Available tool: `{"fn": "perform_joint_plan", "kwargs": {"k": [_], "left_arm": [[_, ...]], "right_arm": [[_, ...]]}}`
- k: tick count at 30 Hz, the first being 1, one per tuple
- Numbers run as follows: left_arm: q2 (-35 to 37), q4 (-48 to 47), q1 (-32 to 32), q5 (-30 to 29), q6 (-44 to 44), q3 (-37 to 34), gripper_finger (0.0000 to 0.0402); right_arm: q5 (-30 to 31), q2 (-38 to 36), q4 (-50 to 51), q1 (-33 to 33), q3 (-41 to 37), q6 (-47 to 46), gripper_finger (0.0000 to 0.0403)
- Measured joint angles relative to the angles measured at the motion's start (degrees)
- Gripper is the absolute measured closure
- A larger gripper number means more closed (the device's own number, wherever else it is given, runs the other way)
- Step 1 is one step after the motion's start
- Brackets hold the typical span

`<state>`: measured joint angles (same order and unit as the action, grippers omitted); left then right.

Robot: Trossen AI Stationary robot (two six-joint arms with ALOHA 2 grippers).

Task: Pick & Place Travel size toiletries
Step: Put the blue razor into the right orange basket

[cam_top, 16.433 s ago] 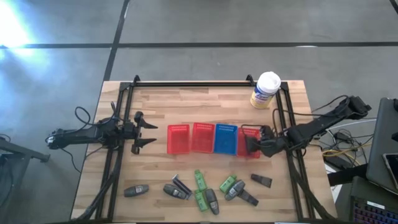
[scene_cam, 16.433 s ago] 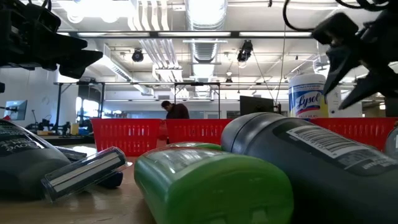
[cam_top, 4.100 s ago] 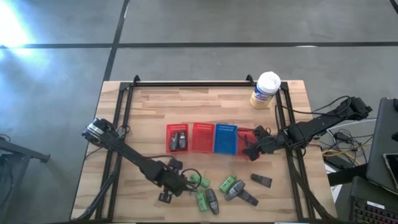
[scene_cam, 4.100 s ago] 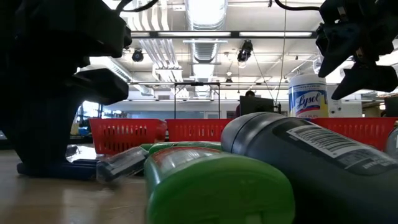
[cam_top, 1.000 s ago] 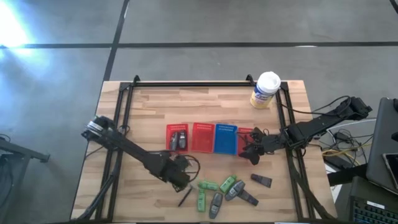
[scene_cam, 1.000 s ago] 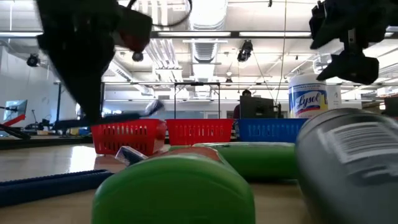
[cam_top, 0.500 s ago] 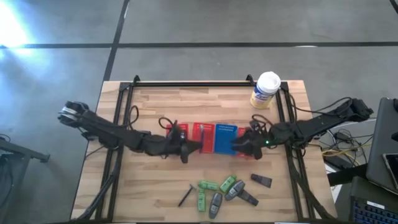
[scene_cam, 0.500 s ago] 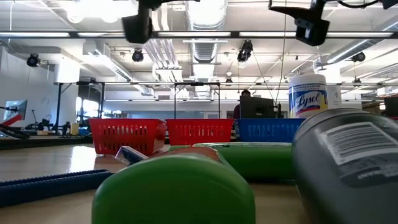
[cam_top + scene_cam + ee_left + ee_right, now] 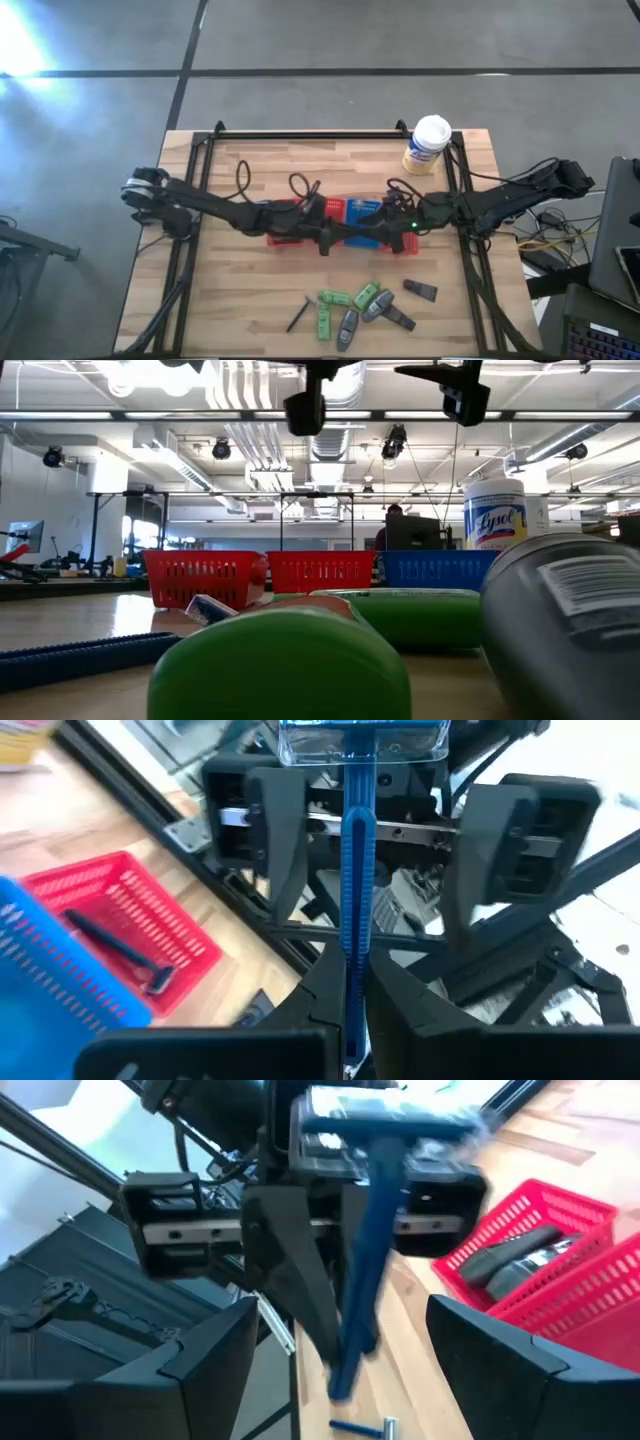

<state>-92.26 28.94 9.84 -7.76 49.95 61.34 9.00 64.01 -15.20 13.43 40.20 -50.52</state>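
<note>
Left gripper: the left gripper (image 9: 322, 238) reaches in from the table's left to the middle of the basket row, above the baskets; its fingers (image 9: 318, 1010) are pinched narrow on the handle of a blue-handled razor with a clear head (image 9: 357, 870), held upright.
Right gripper: the right gripper (image 9: 385, 235) comes in from the right and faces the left one over the blue mesh basket (image 9: 362, 210); its two dark fingers (image 9: 205, 1370) stand wide apart, either side of the razor and not touching it.
Razor position: in mid-air between the two grippers, above the baskets.
Baskets: red mesh baskets (image 9: 205, 575) and the blue one sit in a row across the table's middle; one red basket holds grey-silver oval tubes (image 9: 520, 1260), another holds a slim black razor (image 9: 125, 955).
Remaining toiletries: a cluster lies near the table's front edge: bright green small packs (image 9: 335, 299), grey tubes (image 9: 347, 325) and slim black angular pieces (image 9: 420, 290), with a thin dark razor (image 9: 298, 314) just to the left.
Canister: a white-lidded yellow canister (image 9: 427, 145) stands at the far right corner of the wooden table (image 9: 250, 160).
</note>
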Motion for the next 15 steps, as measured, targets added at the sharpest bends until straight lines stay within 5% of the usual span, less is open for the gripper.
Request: {"fn": "perform_joint_plan", "kwargs": {"k": [7, 15], "left_arm": [[-1.6, -0.2, -0.4, 1.9, -1.0, 1.8, 0.0381], [-1.5, -0.2, -0.4, 1.9, -1.0, 1.4, 0.0381]], "right_arm": [[0.1, 0.3, 0.6, 0.0, 0.7, 0.0, 0.0109], [1.7, 0.3, 1.3, -0.5, 0.6, -1.7, 0.0167]]}}
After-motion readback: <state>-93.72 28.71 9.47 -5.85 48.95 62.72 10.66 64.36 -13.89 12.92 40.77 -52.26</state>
